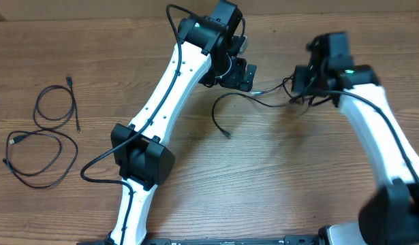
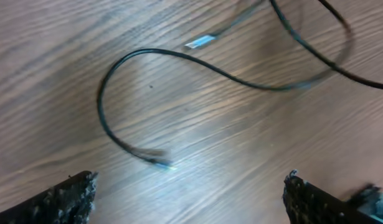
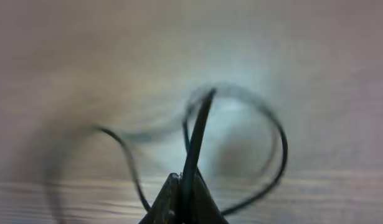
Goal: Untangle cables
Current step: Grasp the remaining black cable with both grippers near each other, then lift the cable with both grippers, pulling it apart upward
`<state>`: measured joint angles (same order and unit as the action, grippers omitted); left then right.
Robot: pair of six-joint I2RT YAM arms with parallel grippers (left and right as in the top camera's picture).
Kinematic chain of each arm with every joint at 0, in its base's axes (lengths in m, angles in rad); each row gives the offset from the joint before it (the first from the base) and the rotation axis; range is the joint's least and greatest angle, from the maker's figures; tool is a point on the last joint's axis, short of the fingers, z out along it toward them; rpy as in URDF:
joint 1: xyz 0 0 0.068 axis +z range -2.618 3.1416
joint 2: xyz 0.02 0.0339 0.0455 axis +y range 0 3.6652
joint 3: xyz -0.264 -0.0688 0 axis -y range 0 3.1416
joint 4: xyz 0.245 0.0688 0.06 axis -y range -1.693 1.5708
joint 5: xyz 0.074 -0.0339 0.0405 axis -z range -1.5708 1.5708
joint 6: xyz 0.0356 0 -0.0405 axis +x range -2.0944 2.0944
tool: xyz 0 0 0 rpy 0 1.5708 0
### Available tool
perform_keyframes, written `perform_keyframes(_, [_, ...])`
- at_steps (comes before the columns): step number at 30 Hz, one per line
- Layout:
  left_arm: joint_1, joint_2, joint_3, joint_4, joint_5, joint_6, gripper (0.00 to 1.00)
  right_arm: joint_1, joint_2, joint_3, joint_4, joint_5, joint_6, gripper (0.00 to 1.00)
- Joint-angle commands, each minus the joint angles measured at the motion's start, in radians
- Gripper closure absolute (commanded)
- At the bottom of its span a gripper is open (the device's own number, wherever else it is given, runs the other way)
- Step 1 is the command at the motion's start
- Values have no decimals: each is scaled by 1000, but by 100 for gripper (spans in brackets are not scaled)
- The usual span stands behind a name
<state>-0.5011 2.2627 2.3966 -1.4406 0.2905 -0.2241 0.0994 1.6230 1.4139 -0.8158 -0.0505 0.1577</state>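
Note:
The tangled cables [image 1: 267, 97] hang from my right gripper above the table. One strand curves left and down to a plug end [image 1: 227, 135]. My left gripper [image 1: 241, 76] hovers open over this strand. In the left wrist view its gripper [image 2: 190, 182] has only bare wood between the jaws, and the cable [image 2: 147, 53] bends round to its plug [image 2: 160, 163] just ahead. A silver connector [image 2: 200, 42] is further off. My right gripper [image 1: 302, 91] is at the tangle's right end. Seen from the right wrist, that gripper [image 3: 186, 190] is shut on a black cable [image 3: 199, 127] standing up from the jaws, with a loop [image 3: 279, 149] behind.
Two separate cables lie at the far left of the table, a small loop [image 1: 56, 103] and a larger coil [image 1: 40, 158]. The left arm [image 1: 161, 109] slants across the middle. The arm's own thick black cable [image 1: 93, 167] hangs beside its elbow.

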Motion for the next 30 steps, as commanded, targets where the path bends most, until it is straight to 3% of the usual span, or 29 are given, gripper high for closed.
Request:
perform_keyframes(1, [23,-8,20,1,94,-69,6,-2,-131,58,2,-92,29,96])
perform_keyframes(13, [45,-8,20,8,311,-117,2,-2,-321,58,-13,-232,21,96])
perform_keyframes(17, [54,-8,20,8,420,-254,17,-2,-323,58,-26,-245,21,96])
perform_keyframes(23, [36,-8,20,9,420,-405,21,-2,-322,58,-25,-266,17,96])
perform_keyframes(24, [33,-8,20,8,421,-441,20,-2,-322,58,-25,-266,18,96])
perform_keyframes(27, [14,-8,20,8,418,-561,0,-2,-322,58,-25,-275,18,96])
perform_keyframes(30, [-6,-8,20,44,407,-605,0,-2,-322,58,-25,-337,18,96])
